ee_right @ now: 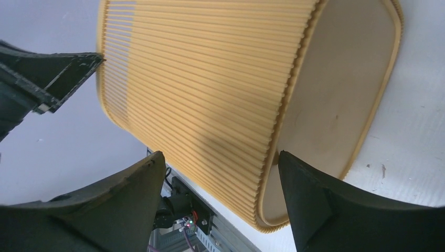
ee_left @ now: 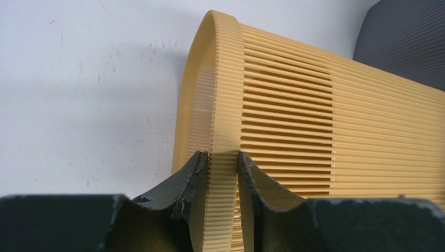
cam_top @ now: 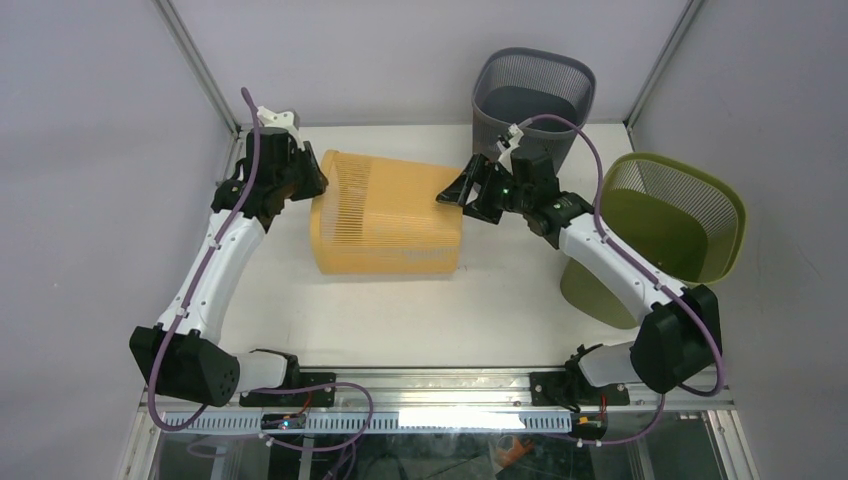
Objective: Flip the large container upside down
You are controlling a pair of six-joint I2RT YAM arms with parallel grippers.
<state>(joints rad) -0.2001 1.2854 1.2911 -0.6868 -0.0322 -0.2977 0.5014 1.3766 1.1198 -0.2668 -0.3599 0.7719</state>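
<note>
- We see the yellow slatted container (cam_top: 390, 215) lying on its side in the middle of the table. Its open rim faces the left arm and its closed base faces the right arm.
- The left gripper (ee_left: 221, 157) is clamped onto the rim band, with one finger on each side and the band pinched between them.
- The right gripper (ee_right: 220, 156) is spread wide at the base end. From its wrist camera the lower edge of the base shows in the gap between the fingers, and we see the right finger touching it.
- A grey mesh bin (cam_top: 533, 95) stands upright at the back of the table, just behind the right gripper and near the container's base end.
- A green mesh bin (cam_top: 680, 215) sits at the right edge with its mouth turned up toward the overhead camera. The right forearm crosses in front of its lower wall, and we cannot tell whether it leans.
- The table (cam_top: 400, 320) is white and matt, with small scuffs and specks showing in the wrist views.
- Pale grey walls (cam_top: 90, 150) close in the back and both sides, with aluminium posts (cam_top: 200, 60) at the back corners.
- A metal rail (cam_top: 430, 385) along the near edge carries both arm bases.
</note>
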